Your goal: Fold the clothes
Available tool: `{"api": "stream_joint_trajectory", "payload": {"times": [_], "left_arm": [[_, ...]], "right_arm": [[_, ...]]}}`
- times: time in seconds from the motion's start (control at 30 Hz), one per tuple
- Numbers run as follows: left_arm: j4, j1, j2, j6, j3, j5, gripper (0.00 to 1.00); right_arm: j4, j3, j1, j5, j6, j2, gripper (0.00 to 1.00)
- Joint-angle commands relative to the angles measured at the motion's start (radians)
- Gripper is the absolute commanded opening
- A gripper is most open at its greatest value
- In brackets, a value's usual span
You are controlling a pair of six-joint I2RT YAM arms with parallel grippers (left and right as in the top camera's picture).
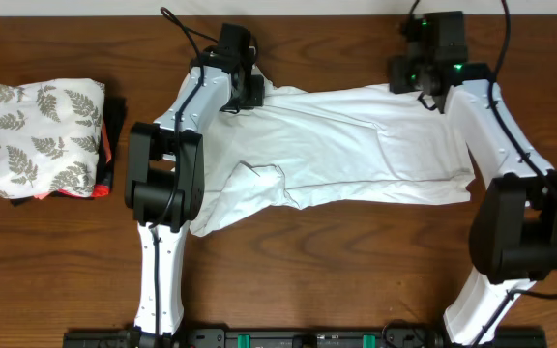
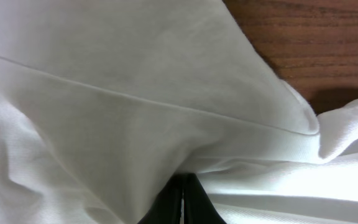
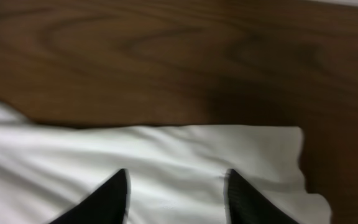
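The white T-shirt (image 1: pixel 341 145) lies spread across the middle of the table, wrinkled, with a folded flap near its lower left. No print shows. My left gripper (image 1: pixel 248 95) is at the shirt's far left corner, shut on a pinch of the white fabric (image 2: pixel 135 124); the closed fingertips (image 2: pixel 182 182) sit under the bunched cloth. My right gripper (image 1: pixel 431 95) is at the shirt's far right corner, open, its two fingers (image 3: pixel 176 180) spread over the shirt's edge (image 3: pixel 185 149) near the bare wood.
A folded white cloth with grey fern leaves (image 1: pixel 44 137) lies on black and red folded garments (image 1: pixel 110 145) at the far left. Bare wooden table (image 1: pixel 337 261) surrounds the shirt.
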Motion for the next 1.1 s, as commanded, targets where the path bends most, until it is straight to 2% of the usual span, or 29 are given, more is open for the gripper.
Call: {"api": "stream_joint_trajectory", "payload": {"times": [0.0, 0.13, 0.77, 0.8, 0.87, 1.0, 1.07], "left_arm": [[-0.019, 0.012, 0.103, -0.009, -0.061, -0.033, 0.06], [-0.02, 0.012, 0.103, -0.009, -0.062, -0.033, 0.06], [-0.015, 0.012, 0.103, -0.009, -0.061, -0.034, 0.06], [-0.013, 0.012, 0.103, -0.009, -0.062, -0.034, 0.07], [-0.007, 0.012, 0.103, -0.009, -0.062, -0.034, 0.22], [0.024, 0.013, 0.103, -0.009, -0.061, -0.034, 0.34], [0.05, 0.013, 0.103, -0.009, -0.061, -0.034, 0.36]], "right_arm": [[0.025, -0.004, -0.034, 0.028, 0.0, 0.081, 0.37], [0.068, -0.004, -0.056, 0.028, 0.0, 0.141, 0.27], [0.166, -0.004, -0.089, 0.032, 0.0, 0.351, 0.31], [0.177, -0.004, -0.092, 0.033, 0.0, 0.36, 0.31], [0.207, -0.004, -0.102, 0.045, 0.024, 0.375, 0.37], [0.262, -0.004, -0.137, 0.08, 0.111, 0.386, 0.42], [0.279, -0.004, -0.158, 0.063, 0.143, 0.386, 0.44]]}}
